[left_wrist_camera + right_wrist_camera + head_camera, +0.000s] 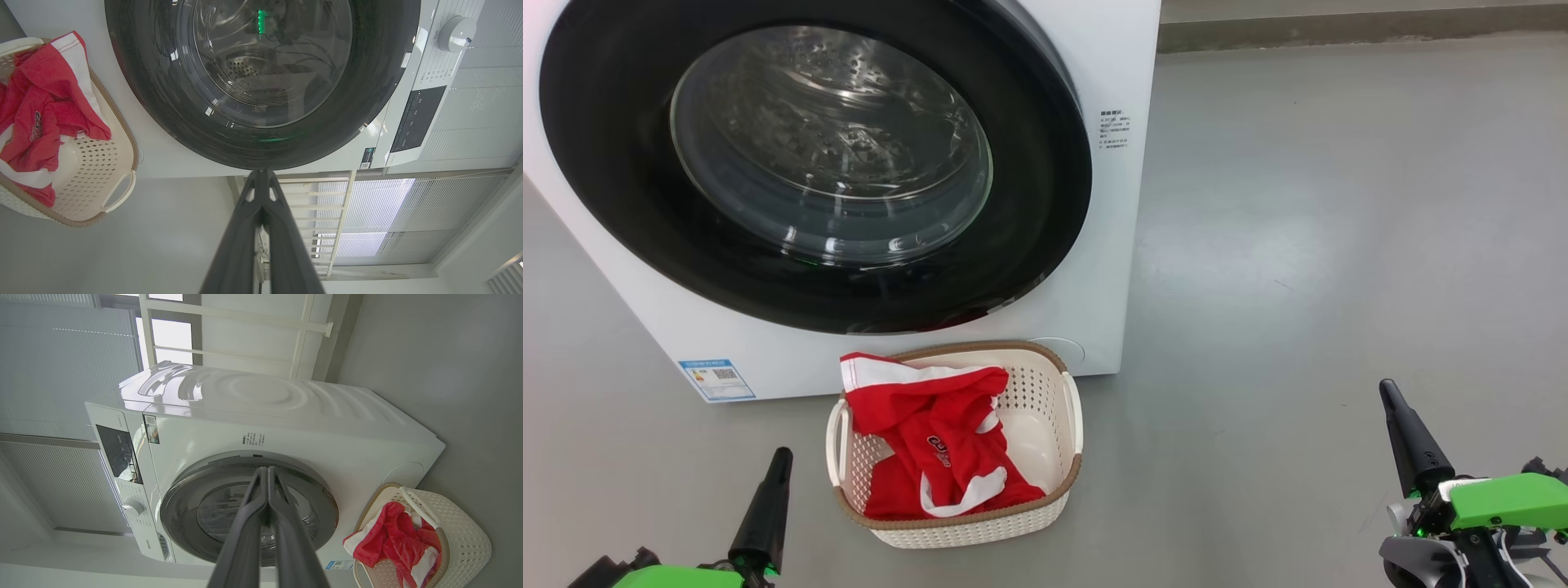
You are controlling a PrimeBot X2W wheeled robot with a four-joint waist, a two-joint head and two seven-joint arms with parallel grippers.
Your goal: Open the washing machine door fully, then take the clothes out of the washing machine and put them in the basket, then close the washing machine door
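Jaws together, clothes (915,408) in basket (1039,390)

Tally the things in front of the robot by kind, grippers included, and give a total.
Washing machine: 1
Basket: 1
Heap of red and white clothes: 1
Grippers: 2, left gripper and right gripper, both shut
Total: 5

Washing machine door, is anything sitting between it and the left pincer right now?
Nothing visible does. The left pincer, shut, points at the black rim of the washing machine door, with only open space between them. The basket with the clothes stands off to that pincer's right, out of the line.
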